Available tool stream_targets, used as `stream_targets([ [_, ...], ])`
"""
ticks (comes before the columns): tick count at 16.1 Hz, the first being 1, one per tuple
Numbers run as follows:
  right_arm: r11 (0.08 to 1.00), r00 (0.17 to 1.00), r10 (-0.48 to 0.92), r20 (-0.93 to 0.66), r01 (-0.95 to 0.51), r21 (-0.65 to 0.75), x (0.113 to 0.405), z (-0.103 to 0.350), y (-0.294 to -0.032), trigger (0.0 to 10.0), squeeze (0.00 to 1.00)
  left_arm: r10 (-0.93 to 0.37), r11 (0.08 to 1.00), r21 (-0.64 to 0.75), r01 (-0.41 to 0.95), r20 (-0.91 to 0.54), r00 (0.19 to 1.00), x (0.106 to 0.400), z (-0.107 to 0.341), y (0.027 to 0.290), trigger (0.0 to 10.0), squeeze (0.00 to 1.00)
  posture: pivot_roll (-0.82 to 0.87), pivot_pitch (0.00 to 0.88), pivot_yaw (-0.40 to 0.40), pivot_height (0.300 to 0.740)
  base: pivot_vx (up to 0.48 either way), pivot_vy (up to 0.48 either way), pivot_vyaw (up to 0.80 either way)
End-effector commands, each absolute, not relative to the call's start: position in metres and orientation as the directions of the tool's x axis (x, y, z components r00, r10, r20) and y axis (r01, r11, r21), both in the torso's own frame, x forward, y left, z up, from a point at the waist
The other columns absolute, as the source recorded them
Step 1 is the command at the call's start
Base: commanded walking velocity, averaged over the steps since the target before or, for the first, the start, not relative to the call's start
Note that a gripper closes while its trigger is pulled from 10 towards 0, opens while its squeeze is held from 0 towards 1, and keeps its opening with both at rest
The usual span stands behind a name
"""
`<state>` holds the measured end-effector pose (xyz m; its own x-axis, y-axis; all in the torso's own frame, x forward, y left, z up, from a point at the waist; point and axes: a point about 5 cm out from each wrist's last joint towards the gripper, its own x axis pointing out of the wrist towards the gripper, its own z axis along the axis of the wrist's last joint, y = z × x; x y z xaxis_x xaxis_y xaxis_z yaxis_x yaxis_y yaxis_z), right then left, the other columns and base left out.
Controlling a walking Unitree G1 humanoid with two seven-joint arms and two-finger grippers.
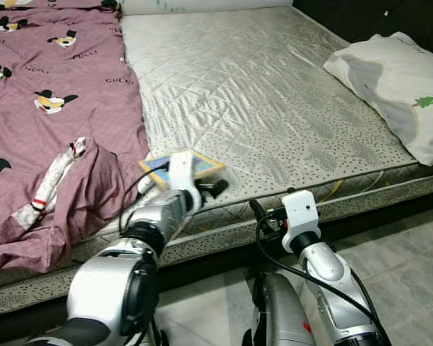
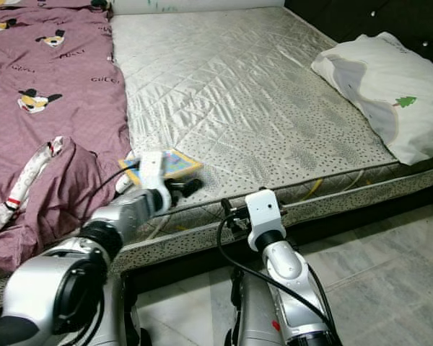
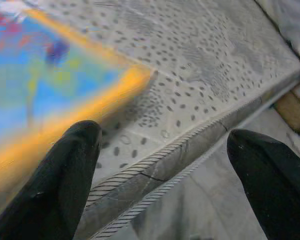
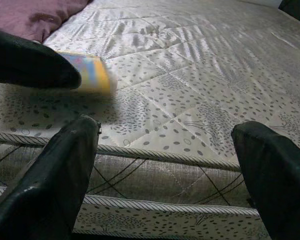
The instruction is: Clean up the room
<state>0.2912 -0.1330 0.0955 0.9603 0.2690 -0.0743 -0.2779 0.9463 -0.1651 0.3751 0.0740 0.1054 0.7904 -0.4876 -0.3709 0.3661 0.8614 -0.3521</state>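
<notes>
A thin picture book (image 1: 203,165) with an orange border and a blue cover is tilted and dropping onto the mattress (image 1: 274,101), close to its front edge. My left gripper (image 3: 162,137) is open just in front of the book, at the mattress edge. One finger (image 3: 70,165) is by the book's orange corner (image 3: 90,95) and nothing is between the fingers. My right gripper (image 4: 165,130) is open, lower and to the right, level with the mattress side. It faces the book (image 4: 92,71) and my left gripper's finger (image 4: 35,62). It holds nothing.
A purple blanket (image 1: 50,108) with cartoon prints covers the left of the bed and hangs over the front. A white pillow (image 1: 400,86) lies at the right end. Grey tiled floor (image 1: 404,259) runs along the bed's front.
</notes>
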Motion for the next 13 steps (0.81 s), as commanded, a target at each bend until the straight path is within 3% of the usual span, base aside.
stream_targets([
  [1, 0.950, 0.964, 0.257, -0.066, -0.265, -0.168, 0.291, 0.098, -0.134, 10.0, 0.00, -0.544, 0.834, -0.330, 0.443, -0.356, 0.759, 0.376, 0.112, 0.065, 10.0, 0.00, -0.11, 0.071, -0.020, 0.542, 0.000, 0.000, 0.00],
  [4, 0.952, 0.967, 0.248, -0.067, -0.256, -0.171, 0.291, 0.098, -0.137, 10.0, 0.00, -0.574, 0.818, -0.303, 0.490, -0.365, 0.733, 0.371, 0.104, 0.066, 10.0, 0.00, -0.10, 0.071, -0.011, 0.542, 0.000, 0.000, 0.00],
  [8, 0.953, 0.969, 0.240, -0.064, -0.247, -0.173, 0.291, 0.098, -0.140, 10.0, 0.00, -0.428, 0.875, -0.353, 0.331, -0.247, 0.869, 0.377, 0.111, 0.085, 10.0, 0.00, -0.10, 0.066, -0.006, 0.542, 0.000, 0.000, 0.00],
  [9, 0.954, 0.969, 0.240, -0.063, -0.247, -0.172, 0.292, 0.098, -0.140, 10.0, 0.00, -0.392, 0.867, -0.415, 0.278, -0.220, 0.893, 0.375, 0.109, 0.090, 10.0, 0.42, -0.09, 0.063, -0.007, 0.542, 0.000, 0.000, 0.00],
  [10, 0.954, 0.968, 0.243, -0.061, -0.250, -0.168, 0.295, 0.098, -0.138, 10.0, 0.00, -0.277, 0.861, -0.487, 0.148, -0.205, 0.939, 0.366, 0.097, 0.105, 10.0, 1.00, -0.06, 0.059, -0.012, 0.542, 0.000, 0.000, 0.00],
  [12, 0.951, 0.965, 0.257, -0.057, -0.263, -0.161, 0.298, 0.098, -0.133, 10.0, 0.00, -0.120, 0.835, -0.548, -0.044, -0.260, 0.958, 0.347, 0.071, 0.129, 10.0, 1.00, -0.05, 0.057, -0.021, 0.542, 0.000, 0.000, 0.00],
  [13, 0.951, 0.964, 0.260, -0.057, -0.266, -0.160, 0.298, 0.099, -0.133, 10.0, 0.00, -0.102, 0.832, -0.549, -0.076, -0.286, 0.953, 0.342, 0.064, 0.134, 10.0, 1.00, -0.04, 0.057, -0.025, 0.542, 0.000, 0.000, 0.00],
])
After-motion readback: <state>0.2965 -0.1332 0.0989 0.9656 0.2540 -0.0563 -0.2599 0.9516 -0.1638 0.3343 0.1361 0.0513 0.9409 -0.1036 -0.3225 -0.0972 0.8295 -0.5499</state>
